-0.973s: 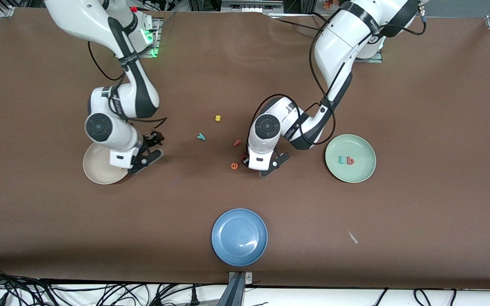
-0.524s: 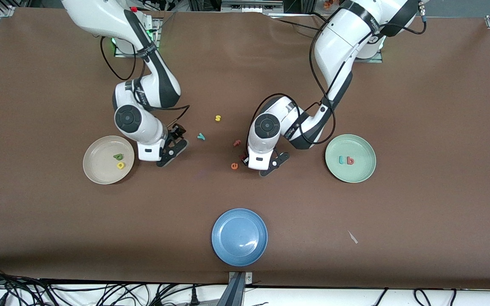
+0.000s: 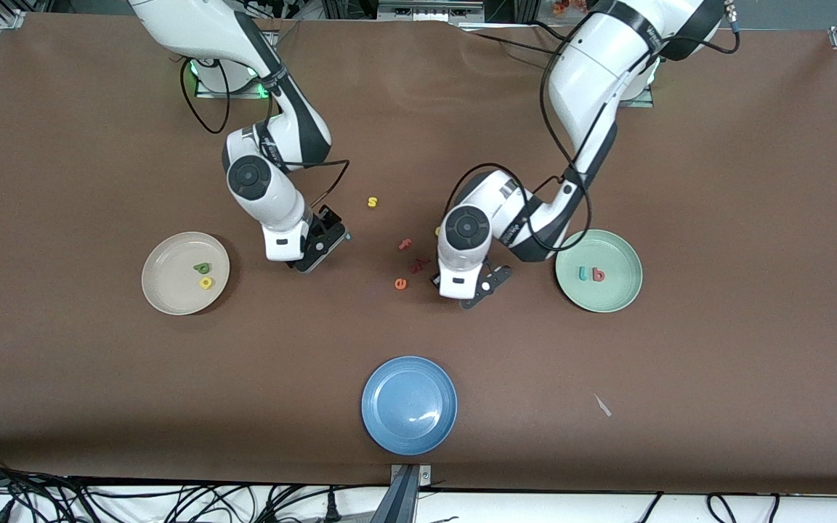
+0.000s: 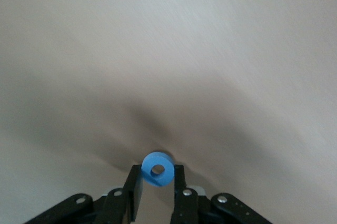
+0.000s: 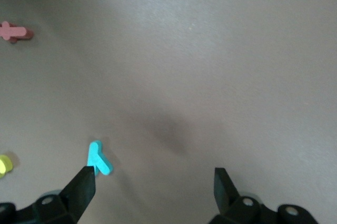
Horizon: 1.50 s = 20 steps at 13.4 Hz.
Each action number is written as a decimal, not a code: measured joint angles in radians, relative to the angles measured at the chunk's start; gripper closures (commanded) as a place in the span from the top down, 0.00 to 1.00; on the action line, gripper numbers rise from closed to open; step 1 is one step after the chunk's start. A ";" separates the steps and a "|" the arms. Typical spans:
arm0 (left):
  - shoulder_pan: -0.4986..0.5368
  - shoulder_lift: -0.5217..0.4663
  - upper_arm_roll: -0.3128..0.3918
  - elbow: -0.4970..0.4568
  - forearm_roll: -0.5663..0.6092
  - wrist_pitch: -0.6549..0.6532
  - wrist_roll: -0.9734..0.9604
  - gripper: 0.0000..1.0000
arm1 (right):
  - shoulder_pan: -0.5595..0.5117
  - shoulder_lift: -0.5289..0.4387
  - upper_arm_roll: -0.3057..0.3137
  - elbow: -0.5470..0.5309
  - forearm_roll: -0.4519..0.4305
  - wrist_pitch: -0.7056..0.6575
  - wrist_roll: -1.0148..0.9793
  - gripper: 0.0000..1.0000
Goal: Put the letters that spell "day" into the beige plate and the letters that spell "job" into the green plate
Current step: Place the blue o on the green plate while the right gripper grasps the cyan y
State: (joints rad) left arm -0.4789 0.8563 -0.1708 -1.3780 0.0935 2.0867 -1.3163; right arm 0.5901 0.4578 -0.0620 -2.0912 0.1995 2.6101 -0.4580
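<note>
Left gripper pinches the blue o by its edge over the worktop, near the green plate; a weak grip could drop it. Right gripper, jaws open, hangs over the y.

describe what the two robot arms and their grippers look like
Both arms are glossy white with rounded shells, black bands at the joints and a round dark cap on the wrist. Thin black cables loop beside each forearm. The left gripper and right gripper are black, with two flat fingers. Green lights glow at the bases.
</note>
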 measured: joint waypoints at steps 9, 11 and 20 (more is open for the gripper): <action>0.140 -0.065 0.004 -0.004 0.215 -0.408 0.368 0.00 | 0.074 0.006 -0.001 -0.058 -0.074 0.068 0.015 1.00; 0.175 -0.065 0.005 -0.008 0.242 -0.428 0.433 0.00 | 0.074 0.015 -0.002 -0.061 -0.107 0.069 0.015 1.00; 0.317 -0.065 0.002 -0.027 0.244 -0.437 0.575 1.00 | 0.103 0.037 -0.002 -0.062 -0.135 0.073 0.015 0.83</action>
State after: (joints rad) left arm -0.1617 0.7916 -0.1692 -1.4048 0.3372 1.6494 -0.7414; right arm 0.6930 0.4948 -0.0638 -2.1528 0.0643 2.6835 -0.4425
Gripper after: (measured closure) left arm 0.295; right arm 0.119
